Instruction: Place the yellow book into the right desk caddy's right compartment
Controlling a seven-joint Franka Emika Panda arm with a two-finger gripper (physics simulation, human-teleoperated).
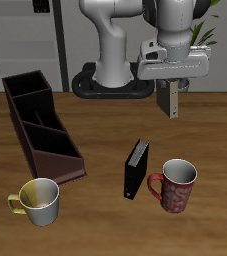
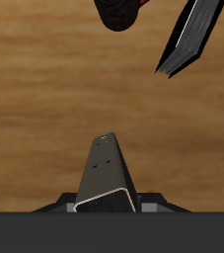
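The black book (image 1: 135, 168) stands upright on the table, thin and dark with a pale edge, beside the red mug. It also shows in the wrist view (image 2: 187, 40). The right desk caddy (image 1: 73, 166), long and dark maroon, lies across the table from the book. Its squarish end section (image 1: 27, 90) is at the far end and looks empty. My gripper (image 1: 169, 112) hangs in the air above the table, holding the yellow book. In the wrist view the gripper (image 2: 106, 138) shows its fingers apart, holding the yellow book between them.
A red patterned mug (image 1: 175, 185) stands right beside the black book near the front edge; it also shows in the wrist view (image 2: 118, 12). A yellow and white mug (image 1: 40, 200) stands in front of the caddy's near end. The robot base (image 1: 110, 80) is at the back.
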